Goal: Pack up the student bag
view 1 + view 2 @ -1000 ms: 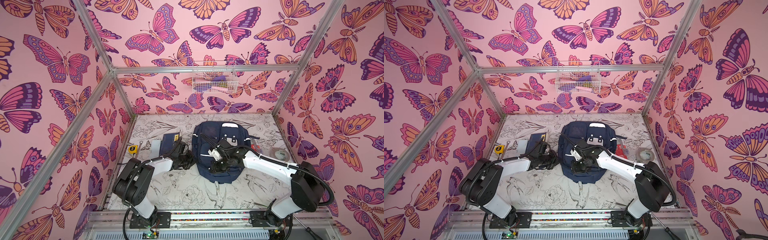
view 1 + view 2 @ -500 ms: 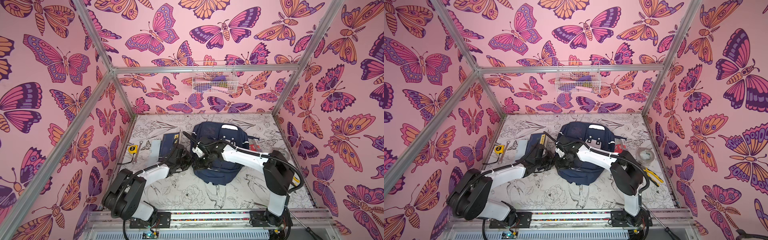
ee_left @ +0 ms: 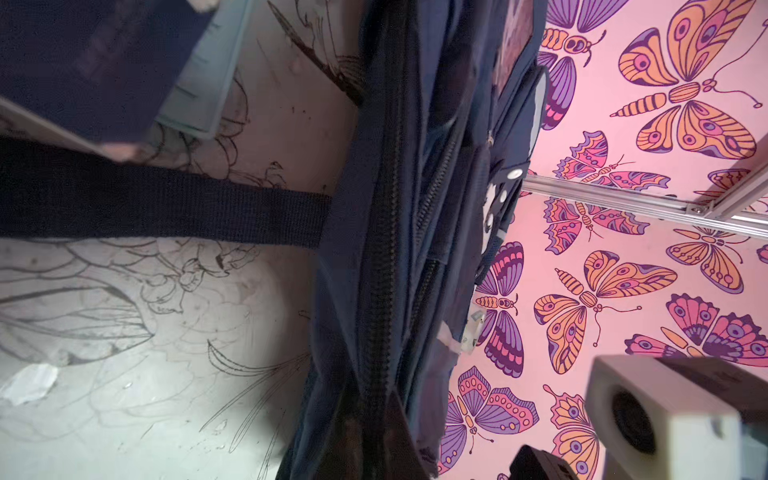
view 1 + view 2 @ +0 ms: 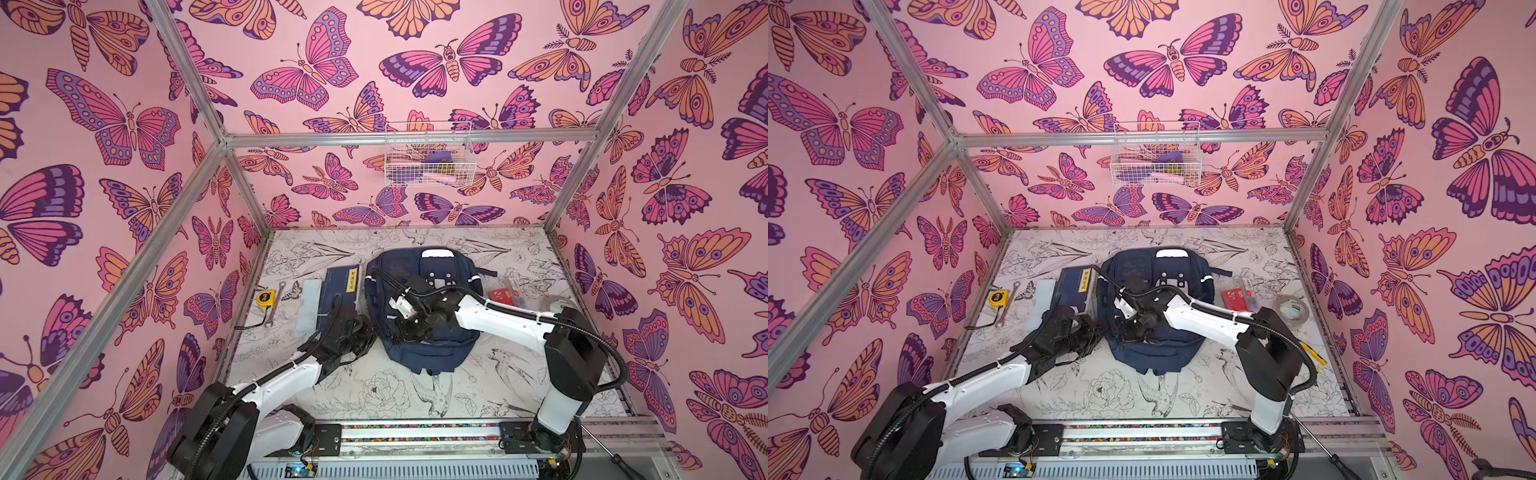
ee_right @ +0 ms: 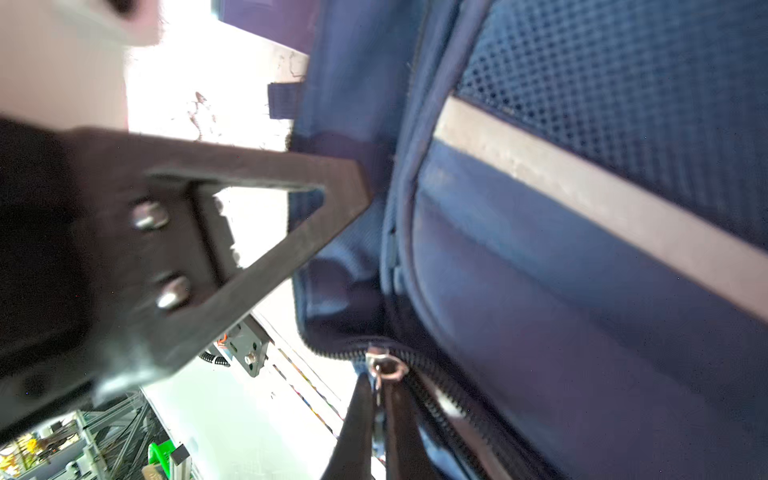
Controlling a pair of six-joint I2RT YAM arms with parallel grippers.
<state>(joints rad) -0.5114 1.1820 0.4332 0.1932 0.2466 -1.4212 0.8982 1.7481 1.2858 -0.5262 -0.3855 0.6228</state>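
Navy, one student bag (image 4: 434, 353); right pincer (image 5: 377, 386) clamps one zip pull (image 5: 384, 365), left pincer (image 4: 368, 334) pressed together.

Navy student bag (image 4: 436, 355) (thin white stripes), pink butterfly-print walls (image 4: 124, 199)

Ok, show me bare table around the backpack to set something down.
Free: the front strip of table between the backpack and the base rail, and the back strip by the rear wall. Crowded: left, with navy book, tape measure and left gripper; right, with red packet and tape roll.
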